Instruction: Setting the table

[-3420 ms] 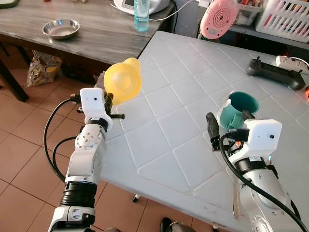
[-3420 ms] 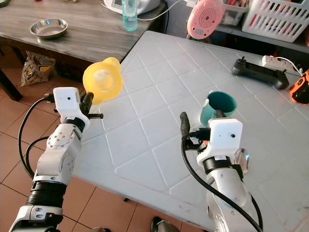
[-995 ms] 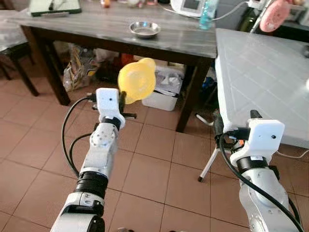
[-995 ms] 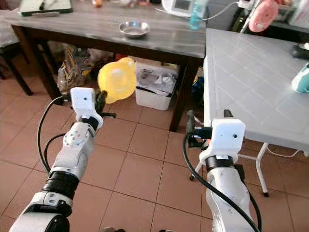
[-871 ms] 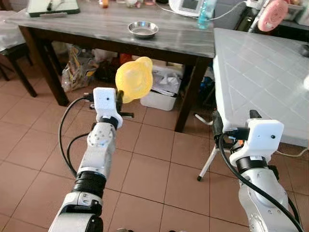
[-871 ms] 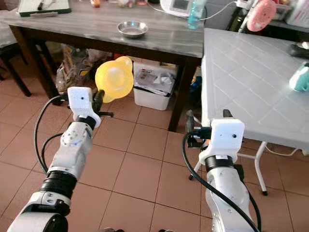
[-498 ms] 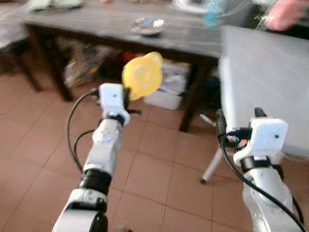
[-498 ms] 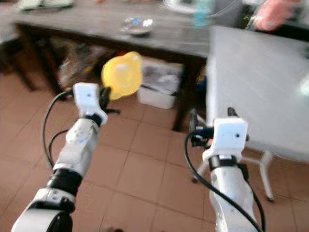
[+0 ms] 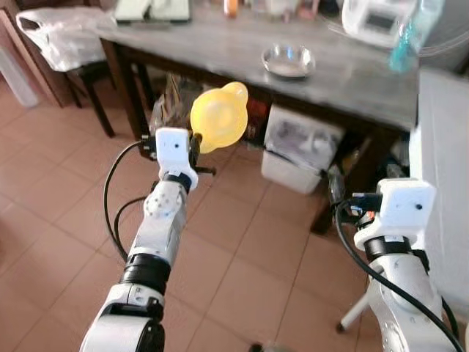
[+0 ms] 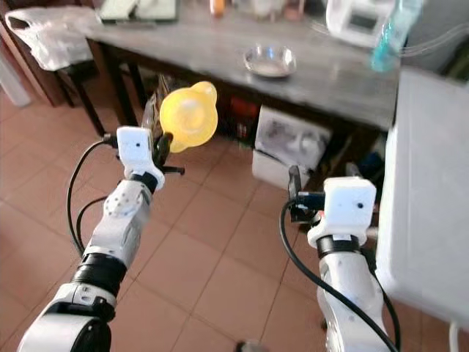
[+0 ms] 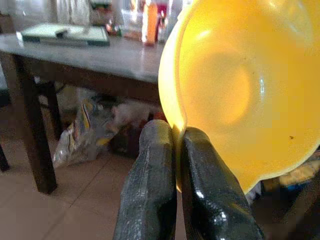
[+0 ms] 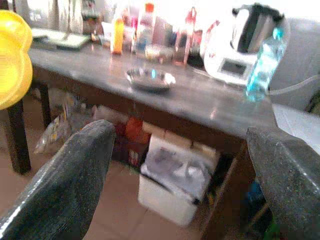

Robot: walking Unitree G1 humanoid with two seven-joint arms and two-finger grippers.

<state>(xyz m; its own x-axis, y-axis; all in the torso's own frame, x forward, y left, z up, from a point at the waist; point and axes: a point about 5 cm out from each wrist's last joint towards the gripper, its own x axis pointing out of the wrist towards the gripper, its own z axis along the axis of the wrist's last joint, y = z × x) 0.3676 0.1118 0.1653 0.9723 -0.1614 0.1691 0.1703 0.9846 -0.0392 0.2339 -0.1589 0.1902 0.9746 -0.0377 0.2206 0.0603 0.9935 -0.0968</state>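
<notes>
Terracotta floor tiles [image 9: 242,271] stretch out below the camera, and a long dark wooden table [image 9: 220,55] is seen ahead, with a white table [image 10: 432,213] at the right edge. On the dark table a small steel bowl [image 9: 288,60] is set near the middle, a clear blue-tinted bottle [image 10: 387,35] and a white appliance [image 9: 374,18] toward the right end, and a green board [image 10: 139,9] toward the left end. A white storage bin [image 9: 300,147] is tucked beneath the table, and a white plastic bag [image 9: 55,33] rests on a chair at the far left.

A yellow plastic bowl [image 9: 218,119] is carried in the left gripper [image 11: 172,145]: its rim is pinched tightly between the two black fingers, and it is held on edge, above the floor and short of the dark table. The left arm is raised forward with the elbow bent, the wrist tilted upward. The right gripper [image 12: 180,160] is held forward at a greater height, its fingers spread wide apart with nothing between them.

The step in hand is judged to be the transport of the bowl toward the dark table. The next move would call for a closer approach, after which the bowl would need to be tipped level and lowered onto a bare stretch of tabletop, away from the steel bowl, before the pinch is released.
</notes>
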